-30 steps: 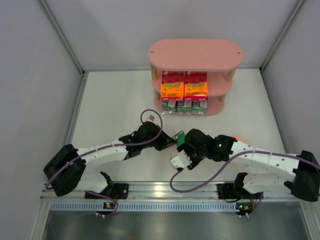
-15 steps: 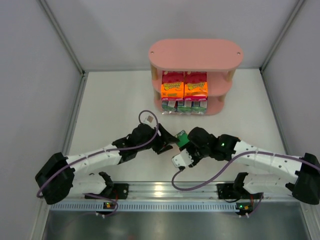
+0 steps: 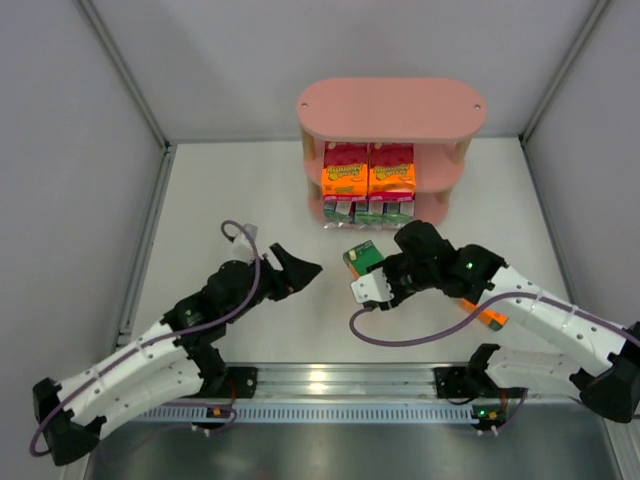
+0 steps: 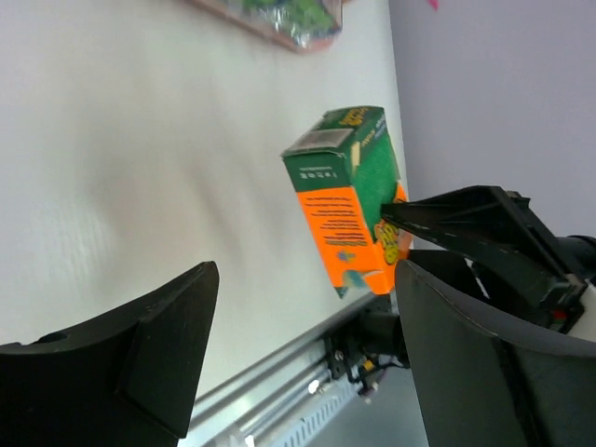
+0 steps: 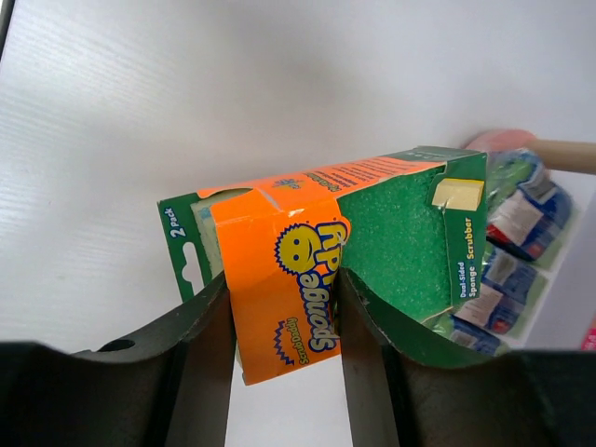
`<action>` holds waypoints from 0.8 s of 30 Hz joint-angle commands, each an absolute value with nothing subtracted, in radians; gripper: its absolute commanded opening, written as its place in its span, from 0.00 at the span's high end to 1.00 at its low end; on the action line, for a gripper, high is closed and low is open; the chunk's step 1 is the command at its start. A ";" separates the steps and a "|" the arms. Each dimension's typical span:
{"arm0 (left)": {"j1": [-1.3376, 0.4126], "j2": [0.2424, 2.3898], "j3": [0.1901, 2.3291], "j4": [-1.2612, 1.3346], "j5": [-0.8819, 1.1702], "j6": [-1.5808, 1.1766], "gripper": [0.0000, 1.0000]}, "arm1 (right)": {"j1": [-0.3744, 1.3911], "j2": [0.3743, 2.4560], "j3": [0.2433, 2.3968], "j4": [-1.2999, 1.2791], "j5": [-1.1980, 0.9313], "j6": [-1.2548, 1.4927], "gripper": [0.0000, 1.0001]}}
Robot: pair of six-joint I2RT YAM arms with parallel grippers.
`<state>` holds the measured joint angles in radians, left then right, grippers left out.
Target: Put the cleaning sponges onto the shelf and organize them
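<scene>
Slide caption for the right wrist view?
Right gripper shut on a green-and-orange sponge pack over the table, shelved blue-and-white packs ahead.

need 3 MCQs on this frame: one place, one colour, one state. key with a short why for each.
1. Where on the shelf do the orange-and-magenta sponge packs stand?
A) top board
B) middle tier
C) bottom tier

2. What colours is the sponge pack in the right gripper?
A) blue and white
B) all magenta
C) green and orange

3. What state is the left gripper in?
A) open, holding nothing
B) shut on a pack
C) shut, empty

Key:
1 B: they stand on the level just under the top board.
2 C: the right wrist view shows a green and orange wrap.
3 A: the left wrist view shows its fingers spread apart, touching nothing.
</scene>
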<state>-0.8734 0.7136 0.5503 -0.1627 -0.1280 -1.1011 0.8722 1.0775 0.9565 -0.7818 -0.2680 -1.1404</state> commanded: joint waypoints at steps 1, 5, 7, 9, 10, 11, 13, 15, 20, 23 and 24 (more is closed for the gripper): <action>-0.876 0.562 0.624 -0.337 -0.325 -0.902 0.16 | 0.848 1.074 1.095 -0.842 -0.368 -1.120 0.65; -0.876 0.454 0.641 -0.439 -0.414 -0.842 0.09 | 0.844 1.130 1.321 -0.908 -0.390 -1.098 0.65; -0.876 0.416 0.637 -0.465 -0.429 -0.844 0.08 | 0.844 1.179 1.447 -0.931 -0.384 -1.077 0.65; -0.876 0.402 0.630 -0.471 -0.428 -0.845 0.08 | 0.844 1.215 1.532 -0.946 -0.364 -1.063 0.66; -0.876 0.393 0.627 -0.472 -0.426 -0.847 0.08 | 0.844 1.250 1.605 -0.948 -0.354 -1.054 0.65; -0.876 0.391 0.618 -0.474 -0.422 -0.850 0.08 | 0.844 1.268 1.641 -0.948 -0.333 -1.052 0.65; -0.876 0.390 0.614 -0.471 -0.419 -0.854 0.08 | 0.845 1.323 1.734 -0.943 -0.302 -1.052 0.65; -0.876 0.390 0.607 -0.471 -0.419 -0.856 0.08 | 0.842 1.365 1.788 -0.931 -0.247 -1.054 0.65; -0.876 0.380 0.601 -0.472 -0.413 -0.853 0.08 | 0.818 1.502 1.980 -0.907 -0.160 -1.048 0.65; -0.876 0.370 0.595 -0.472 -0.416 -0.854 0.07 | 0.770 1.600 2.135 -0.926 -0.140 -1.058 0.65; -0.876 0.367 0.594 -0.472 -0.417 -0.854 0.07 | 0.759 1.627 2.178 -0.934 -0.138 -1.060 0.65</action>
<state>-0.8730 0.3824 0.6044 -0.4782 -0.4023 -0.8688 0.8082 1.5761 2.0403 -0.9401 -0.1940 -1.0695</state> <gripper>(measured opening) 0.924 0.413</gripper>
